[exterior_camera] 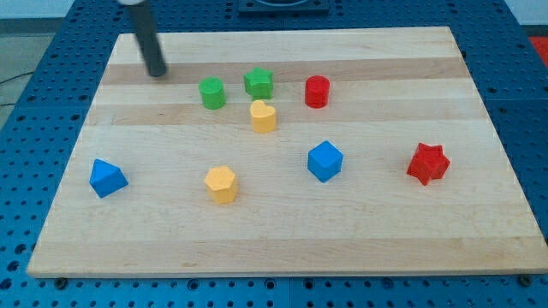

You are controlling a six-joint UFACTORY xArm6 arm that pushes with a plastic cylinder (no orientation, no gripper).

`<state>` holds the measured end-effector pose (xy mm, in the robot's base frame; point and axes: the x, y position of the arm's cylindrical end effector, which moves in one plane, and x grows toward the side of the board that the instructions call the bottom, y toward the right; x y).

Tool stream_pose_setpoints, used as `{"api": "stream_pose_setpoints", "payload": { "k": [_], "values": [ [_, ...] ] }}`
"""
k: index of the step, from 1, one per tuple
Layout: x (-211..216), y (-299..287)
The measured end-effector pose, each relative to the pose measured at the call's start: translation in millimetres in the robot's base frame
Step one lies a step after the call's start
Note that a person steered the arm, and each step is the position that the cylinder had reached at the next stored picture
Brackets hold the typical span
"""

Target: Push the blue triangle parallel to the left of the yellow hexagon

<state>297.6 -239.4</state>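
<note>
The blue triangle (108, 178) lies near the board's left edge, low in the view. The yellow hexagon (221, 184) lies to its right at about the same height, with a wide gap between them. My tip (157, 73) rests on the board near the top left corner, well above both blocks and touching neither.
A green cylinder (212, 92), a green star (259, 83), a red cylinder (317, 91) and a yellow heart-like block (264, 116) cluster at top centre. A blue cube (325, 161) and a red star (428, 163) lie to the right. The wooden board (479, 231) sits on a blue perforated table.
</note>
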Motion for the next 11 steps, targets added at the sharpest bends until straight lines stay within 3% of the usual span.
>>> {"api": "stream_pose_setpoints", "payload": {
  "k": [2,3,8,10,11],
  "values": [
    [141,-34],
    [179,-53],
    [228,71],
    [321,74],
    [306,107]
  ]
}}
